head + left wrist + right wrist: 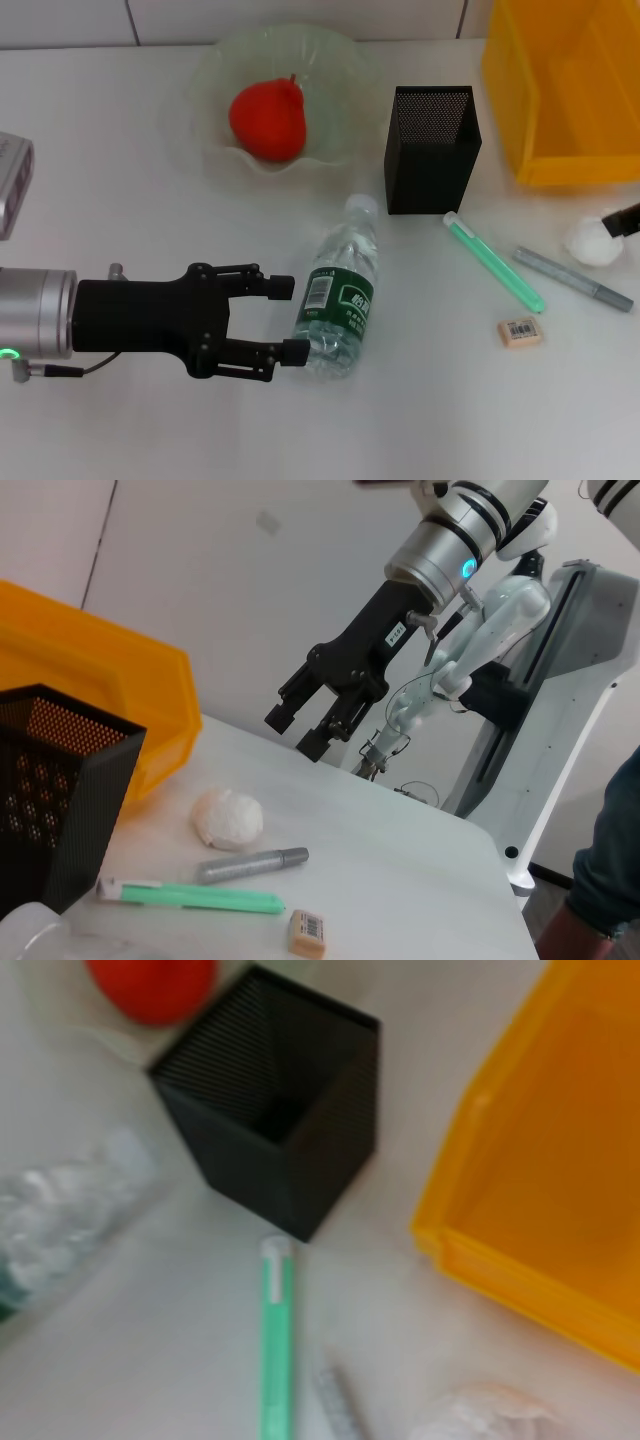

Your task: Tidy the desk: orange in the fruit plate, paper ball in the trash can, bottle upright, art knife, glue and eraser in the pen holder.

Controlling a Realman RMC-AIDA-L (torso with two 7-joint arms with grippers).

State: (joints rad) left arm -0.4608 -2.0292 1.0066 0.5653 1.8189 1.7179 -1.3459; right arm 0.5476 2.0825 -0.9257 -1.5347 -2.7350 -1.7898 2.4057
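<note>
Your left gripper sat fingers apart just beside the lying bottle. Your right gripper hovered fingers apart above the paper ball, right of the bottle. Orange lay in the plate.

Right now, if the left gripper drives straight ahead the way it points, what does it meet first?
Most likely the bottle. In the head view the left gripper is open, its fingertips at the left side of the lying bottle's lower end near the green label. Height above the desk is unclear, so it could pass just over it.
</note>
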